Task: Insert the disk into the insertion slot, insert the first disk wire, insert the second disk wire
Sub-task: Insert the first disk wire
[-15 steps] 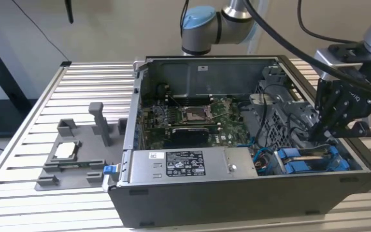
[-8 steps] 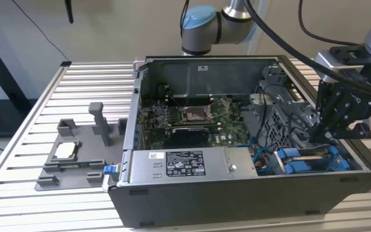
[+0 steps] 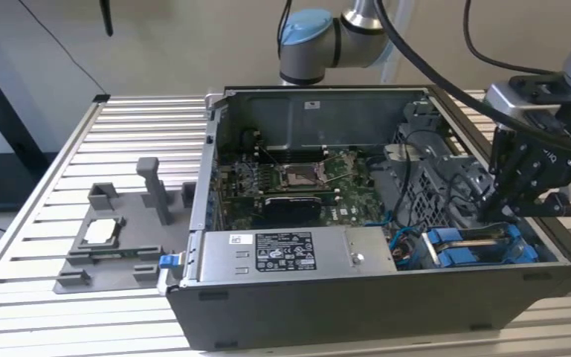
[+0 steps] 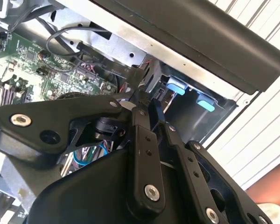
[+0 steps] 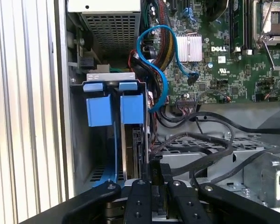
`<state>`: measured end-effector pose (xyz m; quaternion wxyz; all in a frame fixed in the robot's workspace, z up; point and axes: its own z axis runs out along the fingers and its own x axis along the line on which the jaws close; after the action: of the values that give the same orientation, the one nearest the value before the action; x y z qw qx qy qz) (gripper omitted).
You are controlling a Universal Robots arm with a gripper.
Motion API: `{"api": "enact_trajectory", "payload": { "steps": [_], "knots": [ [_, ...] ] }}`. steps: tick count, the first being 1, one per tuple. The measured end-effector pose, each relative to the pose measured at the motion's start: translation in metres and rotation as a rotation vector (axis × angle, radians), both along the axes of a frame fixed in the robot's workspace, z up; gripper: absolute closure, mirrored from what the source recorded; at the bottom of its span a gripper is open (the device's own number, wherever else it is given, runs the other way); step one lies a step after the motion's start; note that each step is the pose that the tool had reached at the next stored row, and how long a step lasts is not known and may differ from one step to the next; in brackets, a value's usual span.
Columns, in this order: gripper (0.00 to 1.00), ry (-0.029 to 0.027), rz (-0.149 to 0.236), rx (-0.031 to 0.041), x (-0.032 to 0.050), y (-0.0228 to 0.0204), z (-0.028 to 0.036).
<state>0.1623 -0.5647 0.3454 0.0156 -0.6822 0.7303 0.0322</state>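
Observation:
The disk (image 5: 136, 144) sits edge-on in the insertion slot (image 5: 95, 154) of the grey drive cage, its blue carrier tabs (image 5: 131, 108) at the open end. In the exterior view the blue carrier (image 3: 476, 245) lies in the case's front corner on that view's right. My gripper (image 5: 156, 170) hangs right over the disk's far end, shut on the plug of a black disk wire (image 5: 210, 156) that runs off across the cage. In the second wrist view the gripper (image 4: 143, 99) pinches together just short of the blue tabs (image 4: 176, 86). How deep the plug sits is hidden.
A blue data cable (image 5: 151, 56) loops from the motherboard (image 3: 296, 175) toward the cage. The grey power-supply box (image 3: 285, 253) fills the case's front. The case wall (image 3: 563, 253) stands close beside the gripper. A grey fixture (image 3: 117, 238) lies on the slatted table at the exterior view's left.

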Motion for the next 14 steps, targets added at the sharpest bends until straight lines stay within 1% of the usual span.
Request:
{"api": "enact_trajectory", "payload": {
  "steps": [2, 4, 5, 10, 14],
  "knots": [
    [0.81, 0.0001, -0.002, 0.0000, 0.0021, -0.0010, -0.0006],
    [0.81, 0.0001, -0.006, -0.0001, 0.0028, -0.0030, -0.0008],
    [0.81, 0.0002, -0.014, 0.0001, 0.0029, -0.0051, -0.0010],
    [0.81, 0.0002, -0.046, -0.0001, 0.0029, -0.0101, -0.0020],
    [0.81, 0.0001, -0.055, 0.0000, 0.0029, -0.0103, -0.0029]
  ]
}}
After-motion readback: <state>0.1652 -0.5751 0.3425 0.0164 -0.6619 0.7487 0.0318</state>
